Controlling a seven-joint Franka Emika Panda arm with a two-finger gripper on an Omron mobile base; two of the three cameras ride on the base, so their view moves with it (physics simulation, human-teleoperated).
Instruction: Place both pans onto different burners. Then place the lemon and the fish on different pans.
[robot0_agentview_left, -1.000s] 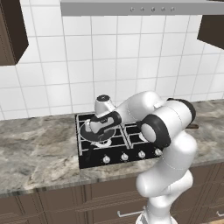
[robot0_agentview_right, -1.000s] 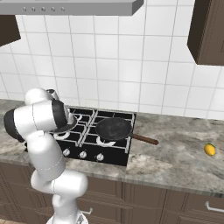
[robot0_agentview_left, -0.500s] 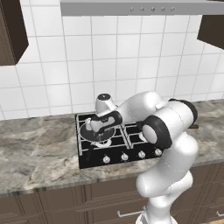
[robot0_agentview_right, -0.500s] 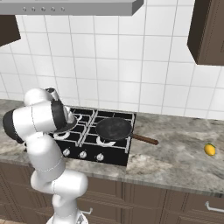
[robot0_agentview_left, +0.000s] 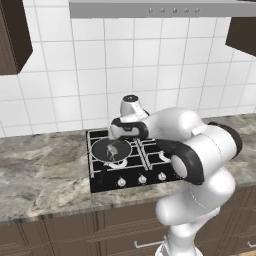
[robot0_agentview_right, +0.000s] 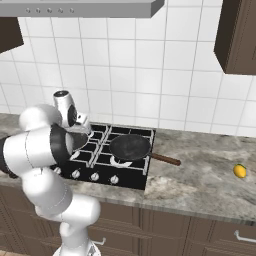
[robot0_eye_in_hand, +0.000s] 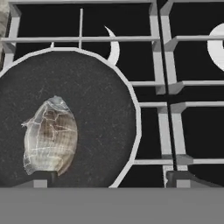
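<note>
One black pan (robot0_agentview_left: 107, 150) sits on the front-left burner of the cooktop (robot0_agentview_left: 102, 181). The silvery-grey fish (robot0_agentview_left: 114, 149) lies inside it, left of the middle of the pan (robot0_eye_in_hand: 98, 109) in the hand view, where the fish (robot0_eye_in_hand: 50, 136) shows large. My gripper (robot0_agentview_left: 119, 144) hovers just above this pan, open, and its fingertips (robot0_eye_in_hand: 40, 178) hold nothing between them. The second pan (robot0_agentview_right: 130, 146) rests on the front-right burner with its handle (robot0_agentview_right: 165, 159) pointing right over the counter. The yellow lemon (robot0_agentview_right: 240, 171) lies on the counter far to the right.
Black grates (robot0_eye_in_hand: 162, 87) and a bare burner ring (robot0_eye_in_hand: 114, 48) lie beside the fish's pan. Silver knobs (robot0_agentview_left: 142, 179) line the cooktop's front. A marble counter (robot0_agentview_left: 45, 175) runs on both sides, a tiled wall stands behind, and a hood (robot0_agentview_left: 155, 9) hangs overhead.
The jaws have spread wide apart and the fish now lies free in the left pan. The arm has risen and moved right, away from the fish.
</note>
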